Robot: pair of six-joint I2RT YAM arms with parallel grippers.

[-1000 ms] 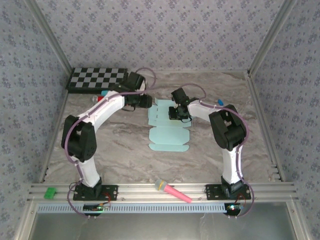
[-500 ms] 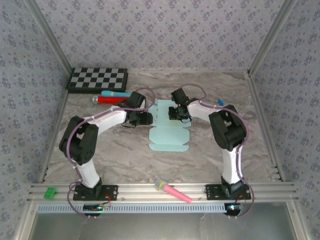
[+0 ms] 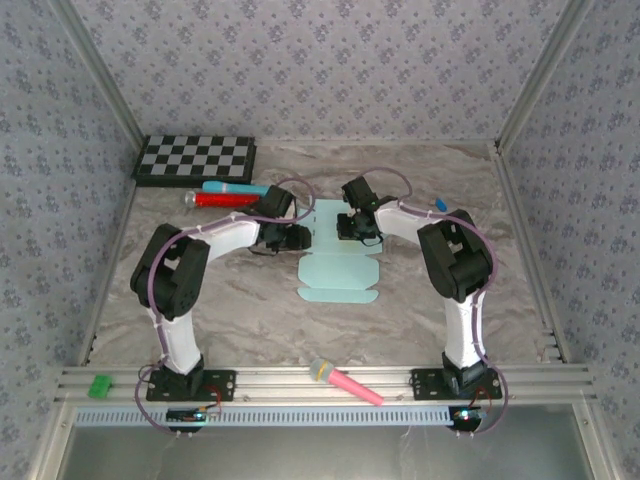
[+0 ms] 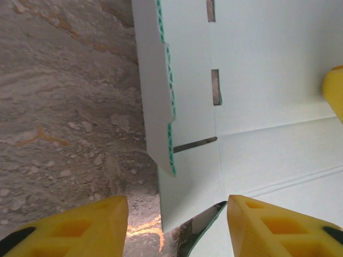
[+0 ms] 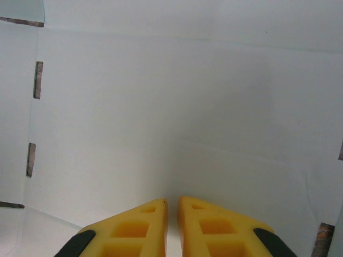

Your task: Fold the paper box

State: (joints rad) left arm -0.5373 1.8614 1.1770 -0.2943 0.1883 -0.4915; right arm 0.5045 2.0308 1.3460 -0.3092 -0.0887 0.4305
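The left end effector (image 4: 177, 214), fingers spread and gripping nothing, sits at the raised left flap of the one paper box (image 3: 338, 275), a mostly flat sheet lying mid-bench (image 3: 250, 310). The right end effector (image 5: 172, 206), clenched on nothing, points down onto the sheet's far half. Both of the two arms bend their elbows outward.

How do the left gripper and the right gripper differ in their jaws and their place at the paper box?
The left gripper has its jaws open; the right gripper has them shut. The left gripper is at the left edge of the paper box, by a raised flap; the right gripper is over a flat panel. Both have yellow fingers.
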